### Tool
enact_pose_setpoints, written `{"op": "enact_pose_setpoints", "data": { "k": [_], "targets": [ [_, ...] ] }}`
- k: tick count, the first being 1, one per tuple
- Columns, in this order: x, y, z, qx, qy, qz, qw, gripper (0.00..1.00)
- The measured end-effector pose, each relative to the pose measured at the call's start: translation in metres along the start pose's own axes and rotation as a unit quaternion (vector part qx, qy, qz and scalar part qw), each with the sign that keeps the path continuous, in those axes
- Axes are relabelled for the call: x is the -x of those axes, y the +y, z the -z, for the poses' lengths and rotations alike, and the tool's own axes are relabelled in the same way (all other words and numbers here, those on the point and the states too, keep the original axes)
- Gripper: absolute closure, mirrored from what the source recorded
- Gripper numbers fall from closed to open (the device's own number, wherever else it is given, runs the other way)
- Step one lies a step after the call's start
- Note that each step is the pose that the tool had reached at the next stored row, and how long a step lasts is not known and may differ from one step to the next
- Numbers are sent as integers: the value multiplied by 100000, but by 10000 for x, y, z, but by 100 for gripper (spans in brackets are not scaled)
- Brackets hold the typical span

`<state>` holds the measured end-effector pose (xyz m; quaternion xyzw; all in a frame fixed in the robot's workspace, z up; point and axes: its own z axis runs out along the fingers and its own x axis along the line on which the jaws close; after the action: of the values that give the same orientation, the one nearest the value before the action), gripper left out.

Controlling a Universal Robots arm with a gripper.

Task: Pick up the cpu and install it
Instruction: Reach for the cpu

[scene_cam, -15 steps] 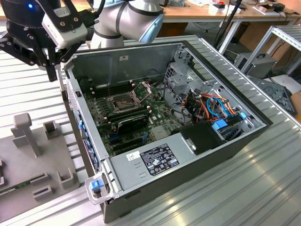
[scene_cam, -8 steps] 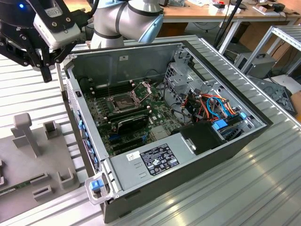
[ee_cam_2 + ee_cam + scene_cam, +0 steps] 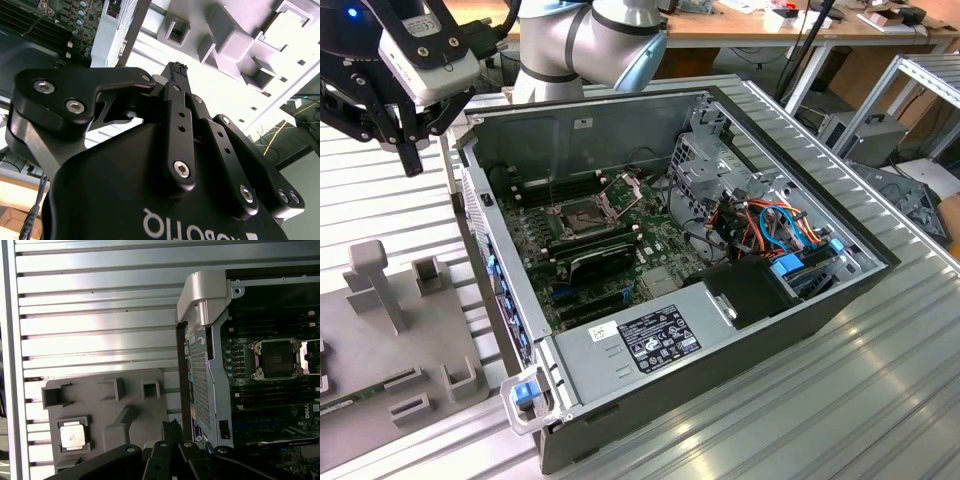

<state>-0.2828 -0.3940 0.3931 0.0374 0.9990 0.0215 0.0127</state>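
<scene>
**Claw shut beside the case, cpu in its tray**

The open case (image 3: 570, 140) lies on the slatted table (image 3: 800, 420). Its wall stands between the grey tray (image 3: 130, 390) and the socket (image 3: 275, 358), whose frame is flipped open. The arm (image 3: 580, 40) holds the gripper (image 3: 177, 67) above the table by the case's corner, fingers pressed together with nothing seen between them. The cpu (image 3: 73, 435) sits in a tray recess among posts (image 3: 114, 388), apart from the gripper.

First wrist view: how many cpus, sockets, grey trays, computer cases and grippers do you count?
cpu: 1
socket: 1
grey tray: 1
computer case: 1
gripper: 1
Total: 5
</scene>
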Motion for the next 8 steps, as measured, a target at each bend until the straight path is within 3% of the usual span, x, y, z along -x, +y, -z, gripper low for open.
{"op": "enact_pose_setpoints", "data": {
  "k": [8],
  "targets": [
    [-46,-3,2,0,7,-2,100000,89]
  ]
}}
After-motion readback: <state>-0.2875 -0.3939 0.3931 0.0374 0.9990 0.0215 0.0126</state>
